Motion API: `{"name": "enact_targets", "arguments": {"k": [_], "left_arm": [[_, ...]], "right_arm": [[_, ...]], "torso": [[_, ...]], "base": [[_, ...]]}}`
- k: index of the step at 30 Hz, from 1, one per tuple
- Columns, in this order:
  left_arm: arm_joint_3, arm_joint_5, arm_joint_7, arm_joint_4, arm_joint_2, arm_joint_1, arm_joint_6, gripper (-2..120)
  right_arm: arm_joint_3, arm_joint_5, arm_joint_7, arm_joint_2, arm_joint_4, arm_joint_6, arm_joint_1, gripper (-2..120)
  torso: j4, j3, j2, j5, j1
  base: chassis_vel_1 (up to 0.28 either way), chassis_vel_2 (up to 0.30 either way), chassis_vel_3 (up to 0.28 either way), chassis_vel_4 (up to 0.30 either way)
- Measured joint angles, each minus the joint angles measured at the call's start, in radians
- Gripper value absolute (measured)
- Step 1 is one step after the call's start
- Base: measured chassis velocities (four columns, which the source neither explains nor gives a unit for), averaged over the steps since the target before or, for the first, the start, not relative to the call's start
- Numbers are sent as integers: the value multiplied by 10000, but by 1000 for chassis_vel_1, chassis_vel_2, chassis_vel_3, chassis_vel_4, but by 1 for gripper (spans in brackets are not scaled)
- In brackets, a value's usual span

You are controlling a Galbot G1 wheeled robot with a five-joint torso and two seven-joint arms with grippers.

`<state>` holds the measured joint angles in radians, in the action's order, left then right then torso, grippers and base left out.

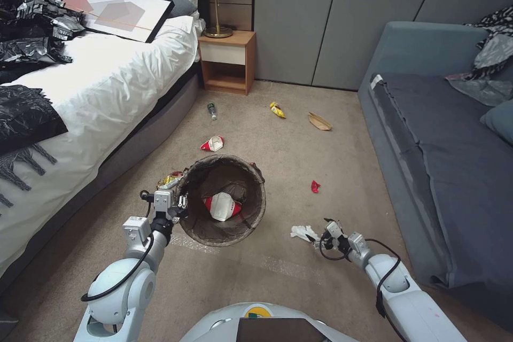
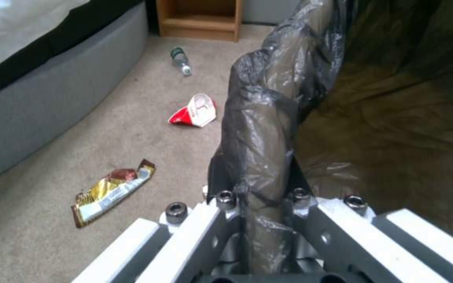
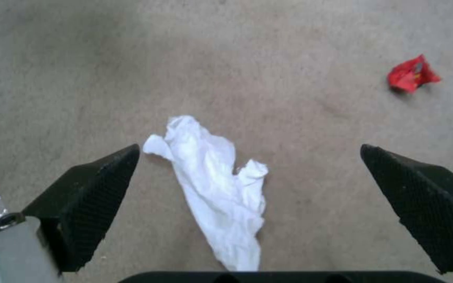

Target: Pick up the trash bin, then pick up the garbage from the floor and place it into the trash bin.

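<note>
The trash bin (image 1: 260, 188), lined with a dark bag, is in the middle of the floor (image 1: 299, 160) with a red-and-white carton (image 1: 222, 206) inside it. My left gripper (image 1: 180, 204) is shut on the bin's near-left rim; the left wrist view has the bag-covered rim (image 2: 266, 118) pinched in the left gripper (image 2: 260, 196). My right gripper (image 1: 324, 233) hovers open just beside a white tissue wad (image 1: 302, 232). In the right wrist view the tissue (image 3: 216, 188) lies on the carpet between the black fingertips (image 3: 100, 188), untouched.
Loose garbage lies on the carpet: a red scrap (image 1: 315, 186), another carton (image 1: 212, 144), a green bottle (image 1: 212, 110), a yellow wrapper (image 1: 277, 110), a brown paper bag (image 1: 319, 121), and a shiny snack wrapper (image 1: 170, 180) beside the bin. Bed (image 1: 107, 91) left, sofa (image 1: 443, 155) right, nightstand (image 1: 227, 61) behind.
</note>
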<state>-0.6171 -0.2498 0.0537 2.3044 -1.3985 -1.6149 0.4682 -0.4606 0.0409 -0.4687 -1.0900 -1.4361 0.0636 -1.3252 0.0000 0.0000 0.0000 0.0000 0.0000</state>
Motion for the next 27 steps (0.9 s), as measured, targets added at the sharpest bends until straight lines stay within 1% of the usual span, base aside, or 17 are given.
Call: {"name": "enact_targets", "arguments": {"k": [7,13,27], "left_arm": [[63,83,1,-30,-31,-12,1,0],[98,112,1,-42,-57,-12,-2,0],[77,137,-2,-29,-101,-52,-28,0]], "right_arm": [[118,-87,-52,-207,528,-163,402,100],[180,-103,-50,-297,665,-173,580,100],[451,-518,16,-1016,1902,-557,1278,100]], "torso": [[0,0,0,0,0],[0,0,0,-1,0],[0,0,0,-1,0]], "base": [[0,0,0,0],[0,0,0,0],[0,0,0,0]]}}
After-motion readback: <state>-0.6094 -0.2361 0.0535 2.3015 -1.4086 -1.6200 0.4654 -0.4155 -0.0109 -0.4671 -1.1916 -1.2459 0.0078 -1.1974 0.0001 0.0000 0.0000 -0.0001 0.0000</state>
